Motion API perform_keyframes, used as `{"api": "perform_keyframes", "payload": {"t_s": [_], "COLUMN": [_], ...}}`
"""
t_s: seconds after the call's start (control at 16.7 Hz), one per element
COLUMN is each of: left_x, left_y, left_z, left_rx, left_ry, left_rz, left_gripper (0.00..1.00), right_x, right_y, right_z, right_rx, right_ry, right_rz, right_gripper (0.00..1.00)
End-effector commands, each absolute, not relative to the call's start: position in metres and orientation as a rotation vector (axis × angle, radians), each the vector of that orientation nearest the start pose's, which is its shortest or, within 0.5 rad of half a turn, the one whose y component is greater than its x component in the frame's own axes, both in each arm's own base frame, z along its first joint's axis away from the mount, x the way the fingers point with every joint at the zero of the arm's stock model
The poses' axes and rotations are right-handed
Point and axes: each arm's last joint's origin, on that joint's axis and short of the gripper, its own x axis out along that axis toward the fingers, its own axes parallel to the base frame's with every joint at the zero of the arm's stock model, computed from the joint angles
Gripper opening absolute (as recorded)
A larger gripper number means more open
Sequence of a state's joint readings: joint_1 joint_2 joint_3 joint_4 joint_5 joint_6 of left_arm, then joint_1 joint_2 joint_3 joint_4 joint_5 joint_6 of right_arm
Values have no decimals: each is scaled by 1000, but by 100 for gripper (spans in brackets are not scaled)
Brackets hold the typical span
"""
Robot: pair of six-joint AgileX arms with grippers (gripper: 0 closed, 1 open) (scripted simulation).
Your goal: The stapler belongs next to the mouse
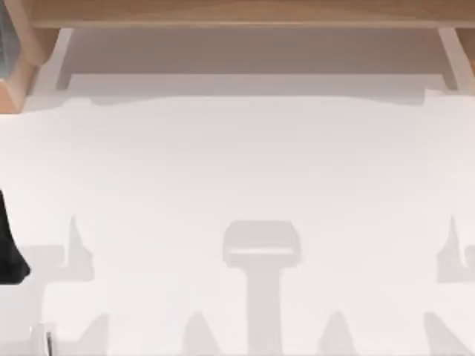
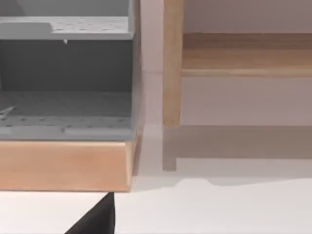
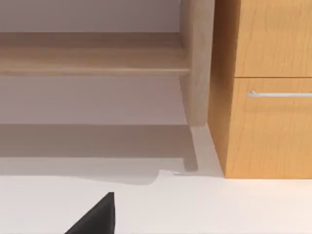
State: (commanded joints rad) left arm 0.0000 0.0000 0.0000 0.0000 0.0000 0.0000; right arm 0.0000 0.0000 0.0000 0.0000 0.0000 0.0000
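One smooth white table (image 1: 237, 170) under a wooden shelf (image 1: 237, 11).

A matte black, rounded piece of my left arm (image 1: 9, 248) is showing at the table's left edge in the top view. In each wrist view, a plain black wedge-shaped gripper part is showing, without markings.

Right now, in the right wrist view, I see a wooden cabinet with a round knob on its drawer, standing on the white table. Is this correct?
Not quite. The right wrist view shows the wooden cabinet standing on the white table, but its drawer carries a straight silver bar handle, not a round knob.
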Motion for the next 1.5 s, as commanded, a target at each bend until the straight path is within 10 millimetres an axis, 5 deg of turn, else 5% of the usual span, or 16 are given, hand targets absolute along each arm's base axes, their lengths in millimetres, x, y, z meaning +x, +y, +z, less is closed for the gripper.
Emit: {"api": "perform_keyframes", "payload": {"t_s": [0.42,1.08,1.5], "left_x": [110,142,152], "left_y": [-8,-44,-57], "left_z": [168,165,168], "left_rx": [-98,-248,-214], "left_ry": [220,1358,1560], "left_rz": [-49,107,220], "left_gripper": [100,100,100], "right_x": [106,106,106], "right_y": [-1,-1,-1], "right_z": [160,160,160], "right_rx": [0,0,0], "right_ry": [0,0,0], "right_rz": [0,0,0], "right_gripper": [100,100,100]}}
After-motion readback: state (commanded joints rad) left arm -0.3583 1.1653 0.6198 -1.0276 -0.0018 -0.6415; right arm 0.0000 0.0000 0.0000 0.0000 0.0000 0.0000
